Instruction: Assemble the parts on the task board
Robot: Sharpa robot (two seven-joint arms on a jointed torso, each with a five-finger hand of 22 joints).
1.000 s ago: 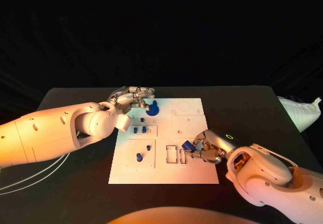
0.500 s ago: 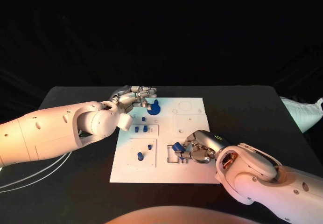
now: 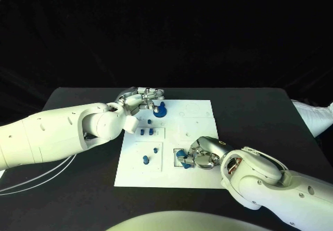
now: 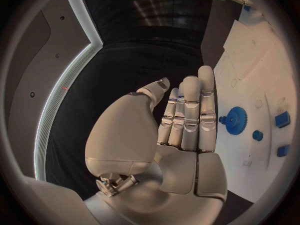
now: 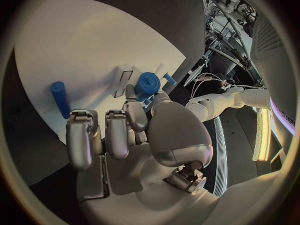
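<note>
- Two hands work over the task board [image 3: 198, 178] at the tabletop's middle.
- Right hand [image 3: 202, 155] pinches a blue part [image 3: 184, 158] above the board's near slots.
- Left hand [image 3: 141, 99], fingers straight and empty, sits beside the blue gear [image 3: 160, 110] near the board's far edge.

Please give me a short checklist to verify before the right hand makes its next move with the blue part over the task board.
1. Right hand holds a blue part: ok, pinched in its fingers.
2. Part is over the rectangular slots of the task board: ok, in the head view.
3. Part is aligned with a slot: cannot tell, the hand covers it.
4. Left hand is away from the right hand's area: ok, at the board's far edge beside the blue gear.
5. Left hand holds nothing: ok, fingers straight in its wrist view.
</note>
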